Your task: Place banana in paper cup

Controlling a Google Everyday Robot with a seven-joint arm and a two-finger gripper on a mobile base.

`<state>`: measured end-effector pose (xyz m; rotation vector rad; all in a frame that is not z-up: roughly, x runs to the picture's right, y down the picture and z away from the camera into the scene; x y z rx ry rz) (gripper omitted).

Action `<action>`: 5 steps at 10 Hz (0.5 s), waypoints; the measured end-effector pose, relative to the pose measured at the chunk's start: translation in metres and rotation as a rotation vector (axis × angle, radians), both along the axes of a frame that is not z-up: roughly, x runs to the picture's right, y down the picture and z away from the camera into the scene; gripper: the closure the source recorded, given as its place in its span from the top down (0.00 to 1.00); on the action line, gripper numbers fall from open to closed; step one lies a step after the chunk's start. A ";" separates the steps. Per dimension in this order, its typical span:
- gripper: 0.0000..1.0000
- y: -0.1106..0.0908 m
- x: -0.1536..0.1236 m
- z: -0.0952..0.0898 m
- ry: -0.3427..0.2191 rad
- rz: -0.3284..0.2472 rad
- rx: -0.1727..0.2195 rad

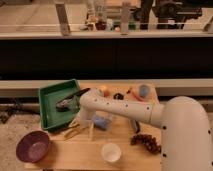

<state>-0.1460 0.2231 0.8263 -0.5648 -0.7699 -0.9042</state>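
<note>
Gripper (84, 123) is hanging low over the wooden table (80, 154), just off the near right corner of the green tray (50, 107) (whether it is spread or closed, I cannot tell). I am reading the banana (74, 132) as lying on the table just beside it. Paper cup (111, 152) is standing upright, apart from both, nearer the front edge.

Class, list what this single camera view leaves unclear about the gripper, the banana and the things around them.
Camera view:
1. Gripper, down by the green tray's near corner: the arm overlaps it, so whether it touches the banana cannot be made out.
2. Blue item: partly covered by the arm.
3. Dark object in the tray: too small to identify.
</note>
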 end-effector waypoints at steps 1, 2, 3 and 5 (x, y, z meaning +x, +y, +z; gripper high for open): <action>0.80 -0.002 -0.004 0.003 0.015 0.025 0.007; 0.80 -0.005 -0.008 0.005 0.039 0.041 0.008; 0.78 -0.007 -0.013 0.008 0.076 0.042 0.000; 0.64 -0.007 -0.015 0.015 0.129 0.049 -0.017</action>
